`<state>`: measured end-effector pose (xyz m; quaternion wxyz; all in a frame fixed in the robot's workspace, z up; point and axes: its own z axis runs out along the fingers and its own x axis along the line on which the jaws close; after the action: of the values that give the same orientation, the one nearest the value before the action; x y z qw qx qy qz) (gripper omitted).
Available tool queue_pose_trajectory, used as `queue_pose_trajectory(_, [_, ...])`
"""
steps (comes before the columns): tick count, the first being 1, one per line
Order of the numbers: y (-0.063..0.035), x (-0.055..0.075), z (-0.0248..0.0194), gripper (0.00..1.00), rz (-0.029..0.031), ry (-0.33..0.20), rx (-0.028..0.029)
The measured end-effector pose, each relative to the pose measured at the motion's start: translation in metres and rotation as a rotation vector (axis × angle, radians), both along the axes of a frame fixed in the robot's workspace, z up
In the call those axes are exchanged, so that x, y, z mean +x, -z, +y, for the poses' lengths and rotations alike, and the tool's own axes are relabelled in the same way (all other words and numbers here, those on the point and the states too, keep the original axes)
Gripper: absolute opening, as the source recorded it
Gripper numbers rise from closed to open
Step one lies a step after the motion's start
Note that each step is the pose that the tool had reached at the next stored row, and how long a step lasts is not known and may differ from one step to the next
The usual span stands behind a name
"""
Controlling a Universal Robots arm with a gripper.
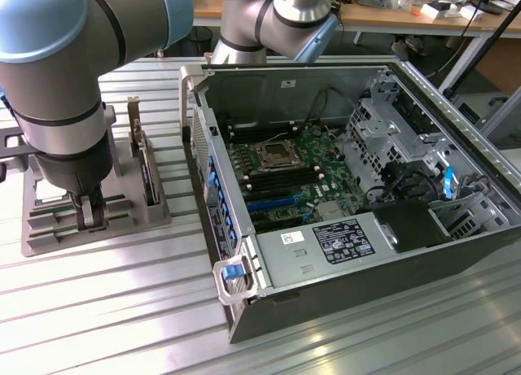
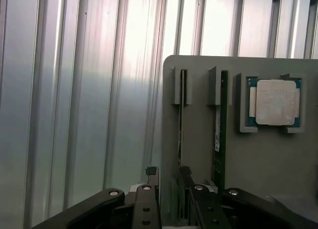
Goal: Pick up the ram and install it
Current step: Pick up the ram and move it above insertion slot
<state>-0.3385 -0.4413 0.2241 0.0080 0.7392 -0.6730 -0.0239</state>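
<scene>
A grey fixture tray (image 1: 49,233) lies on the table at the exterior view's left. Two thin sticks stand on edge in its slots. One is the green ram (image 2: 221,139) with a whitish label, seen as a dark stick (image 1: 149,172) in the exterior view. The other is a thinner dark stick (image 2: 182,119) nearer the tray's edge. My gripper (image 1: 90,216) (image 2: 171,204) hangs low over the tray, open and holding nothing. In the wrist view its fingers (image 2: 145,204) stand either side of the thinner stick's line. Whether they touch it I cannot tell.
A processor chip (image 2: 275,102) sits in a recess of the tray beside the sticks. An open computer case (image 1: 456,253) with its motherboard (image 1: 281,172) and memory slots stands at the exterior view's right. The table is ribbed aluminium (image 1: 122,310).
</scene>
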Motion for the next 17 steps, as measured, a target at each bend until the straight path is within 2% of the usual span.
queue_pose_trajectory(3, [0.0022,-0.01,0.0081,0.3,-0.0004,0.0,-0.0001])
queue_pose_trajectory(5, [0.004,-0.017,0.0109,0.3,-0.0007,0.0,-0.0001])
queue_pose_trajectory(8, [0.0087,-0.024,0.0113,0.3,-0.0012,0.0,0.0002])
queue_pose_trajectory(13, [0.0154,-0.024,0.0113,0.3,-0.0008,0.0,-0.0001])
queue_pose_trajectory(17, [0.0155,-0.024,0.0113,0.3,-0.0008,0.0,-0.0001])
